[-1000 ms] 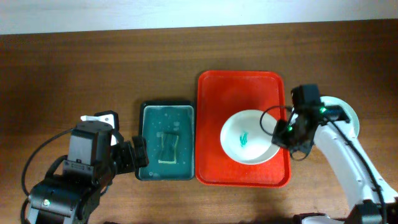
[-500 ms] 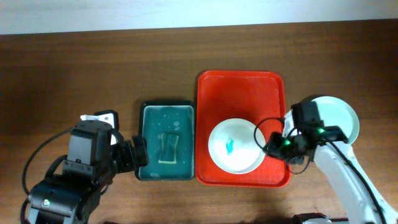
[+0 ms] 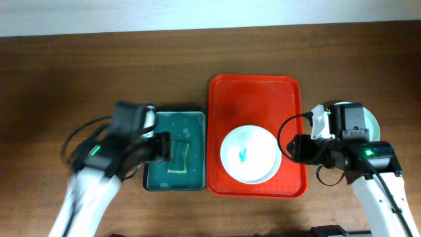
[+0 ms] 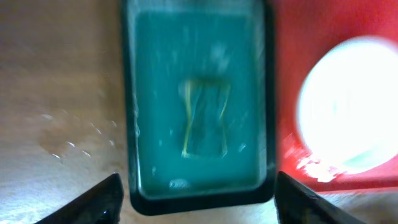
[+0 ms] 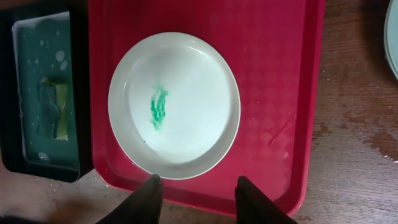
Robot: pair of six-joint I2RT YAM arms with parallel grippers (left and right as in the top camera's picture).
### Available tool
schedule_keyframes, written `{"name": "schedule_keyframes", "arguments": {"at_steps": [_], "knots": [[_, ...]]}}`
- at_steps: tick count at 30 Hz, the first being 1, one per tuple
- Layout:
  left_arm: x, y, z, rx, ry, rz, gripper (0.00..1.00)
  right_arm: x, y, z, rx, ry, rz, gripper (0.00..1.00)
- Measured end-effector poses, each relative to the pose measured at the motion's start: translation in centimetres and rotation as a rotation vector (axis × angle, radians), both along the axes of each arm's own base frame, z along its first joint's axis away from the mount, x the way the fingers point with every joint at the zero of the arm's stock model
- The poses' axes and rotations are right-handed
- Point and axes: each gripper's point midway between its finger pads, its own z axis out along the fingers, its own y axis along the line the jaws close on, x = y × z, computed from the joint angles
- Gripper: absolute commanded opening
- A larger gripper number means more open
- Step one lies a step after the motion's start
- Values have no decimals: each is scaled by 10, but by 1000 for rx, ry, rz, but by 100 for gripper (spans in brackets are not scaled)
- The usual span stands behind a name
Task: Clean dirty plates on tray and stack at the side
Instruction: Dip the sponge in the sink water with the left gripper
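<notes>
As the big red rectangular plastic tray lies flat, left gripper gapes over the dark green tray, right gripper gapes empty near the round white plate on red. Unheld, it could skid under the sponge, teal smear unwiped!

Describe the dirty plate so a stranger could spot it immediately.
Find the red tray in the middle of the wooden table. On its near half, toward the robot, sits a round white plate. It is the only plate on the tray and bears a small teal smear at its centre; the other plate lies off the tray to the right.
</notes>
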Motion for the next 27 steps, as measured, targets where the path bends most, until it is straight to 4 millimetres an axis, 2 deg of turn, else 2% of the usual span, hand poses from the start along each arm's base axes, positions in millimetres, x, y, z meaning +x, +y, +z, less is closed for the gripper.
{"name": "schedule_keyframes", "arguments": {"at_steps": [1, 4, 6, 8, 10, 15, 17, 18, 19, 21, 25, 26, 27], "knots": [[1, -6, -30, 38, 106, -38, 52, 0, 0, 0, 0, 1, 0, 43], [3, -19, -94, 88, 318, -95, 49, 0, 0, 0, 0, 1, 1, 43], [1, -26, -126, 94, 419, -115, 39, 0, 0, 0, -1, 2, 1, 43], [-3, -34, -155, 95, 502, -136, 28, 0, 0, 0, 0, 2, 1, 44], [-11, -40, -180, 106, 579, -159, 0, 0, 0, 0, -1, 2, 1, 44], [-12, -42, -184, 105, 593, -163, 0, 0, 0, 0, 0, 2, 1, 44], [-13, -42, -181, 108, 605, -164, 25, 0, 0, 0, 0, 2, 1, 44], [-12, -43, -178, 109, 611, -167, 35, 0, 0, 0, 0, 2, 1, 44], [-6, -46, -171, 105, 602, -167, 42, 0, 0, 0, 0, 2, 1, 44], [6, -51, -163, 103, 562, -169, 48, 0, 0, 0, 0, 2, 1, 44], [32, -46, -160, 153, 453, -158, 46, 0, 0, 0, -1, 2, 1, 44], [39, -47, -162, 153, 418, -156, 43, 0, 0, 0, 0, 2, 1, 44], [46, -49, -164, 150, 383, -154, 35, 0, 0, 0, 0, 2, 1, 44]]}}
